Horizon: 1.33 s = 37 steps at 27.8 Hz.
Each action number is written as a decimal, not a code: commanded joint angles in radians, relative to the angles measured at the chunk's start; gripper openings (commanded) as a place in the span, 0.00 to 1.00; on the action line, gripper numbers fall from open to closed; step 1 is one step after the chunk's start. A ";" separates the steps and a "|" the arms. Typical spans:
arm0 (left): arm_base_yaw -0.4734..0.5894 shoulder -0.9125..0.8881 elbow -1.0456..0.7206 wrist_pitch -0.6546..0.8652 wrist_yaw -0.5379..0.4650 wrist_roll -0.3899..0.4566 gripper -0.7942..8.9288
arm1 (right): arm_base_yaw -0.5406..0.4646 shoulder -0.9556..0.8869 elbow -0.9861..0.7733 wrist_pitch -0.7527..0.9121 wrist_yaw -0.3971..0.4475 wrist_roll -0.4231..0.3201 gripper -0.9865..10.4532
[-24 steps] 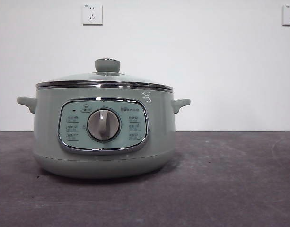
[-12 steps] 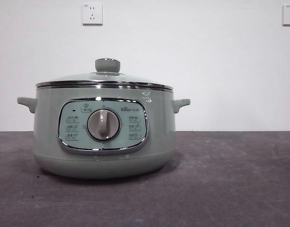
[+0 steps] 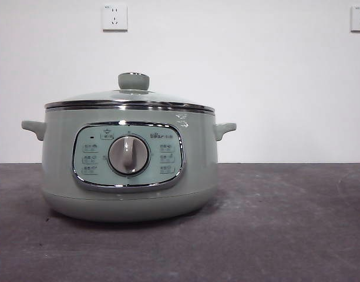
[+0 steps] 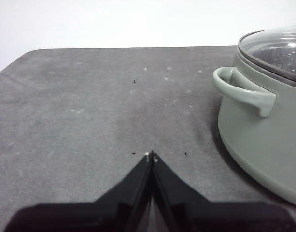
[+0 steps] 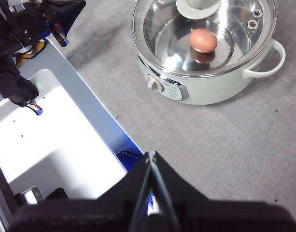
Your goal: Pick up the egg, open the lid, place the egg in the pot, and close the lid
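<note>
The egg (image 5: 203, 40) is seen through the glass of the lid (image 5: 204, 36), lying on the bottom of the pot (image 3: 129, 161), a little off centre; its long axis appears to lie roughly level, though reflections make this hard to confirm. The lid is seated on the rim, its knob (image 3: 133, 81) upright at the centre. The task is judged essentially complete, so no approach to the egg seems called for. The left gripper (image 4: 151, 155) is held low over bare table with its jaws pressed together and nothing between them; the pot's side handle (image 4: 244, 92) stands just ahead and to one side, apart from it. The right gripper (image 5: 151, 154) is held high above the table, jaws likewise closed and empty, well apart from the pot. The left is judged the nearer of the two. The table (image 3: 285, 223) is dark grey, matte and lightly speckled. Behind it a plain white wall carries two sockets (image 3: 114, 17). A white frame (image 5: 56, 145) with cabling is visible beside the table in the right wrist view.
</note>
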 commanded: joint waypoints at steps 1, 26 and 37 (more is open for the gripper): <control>0.002 -0.003 -0.014 0.002 0.000 -0.007 0.08 | 0.001 -0.003 -0.002 -0.015 -0.001 0.002 0.09; 0.002 -0.003 -0.014 0.002 0.000 -0.007 0.08 | -0.627 -0.934 -1.250 1.140 -0.100 0.003 0.09; 0.002 -0.003 -0.014 0.002 0.000 -0.007 0.08 | -0.626 -1.070 -1.506 1.244 -0.013 0.080 0.09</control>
